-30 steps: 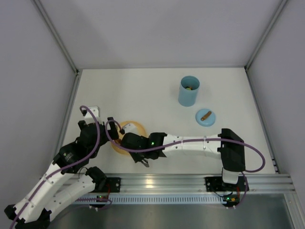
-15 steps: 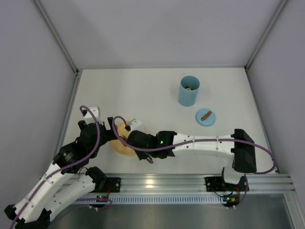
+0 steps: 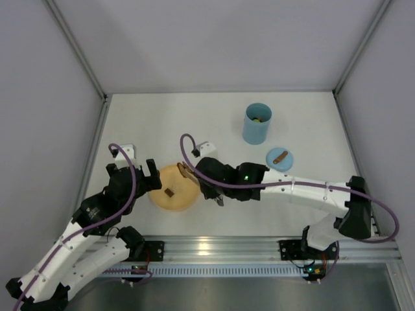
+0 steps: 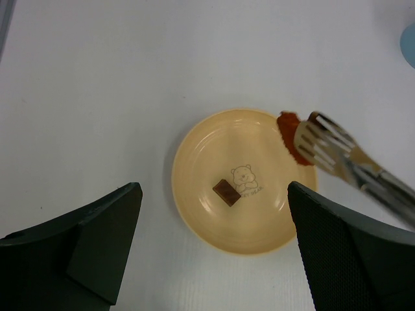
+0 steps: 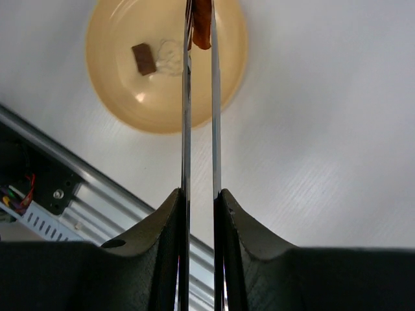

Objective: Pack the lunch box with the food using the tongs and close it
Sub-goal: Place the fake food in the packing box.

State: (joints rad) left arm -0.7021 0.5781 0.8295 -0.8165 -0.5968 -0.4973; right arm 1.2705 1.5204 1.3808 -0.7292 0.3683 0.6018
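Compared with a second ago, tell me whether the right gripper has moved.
Yes. In the top view the right gripper swung rightward from over the plate toward the lunch box, carrying the tongs.

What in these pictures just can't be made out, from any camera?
- Top view: lunch box contents; its wall hides all but a yellowish speck.
- Left wrist view: red food piece, half covered by the tongs; kind unclear.
- Both wrist views: brown piece on the plate, too small to identify.
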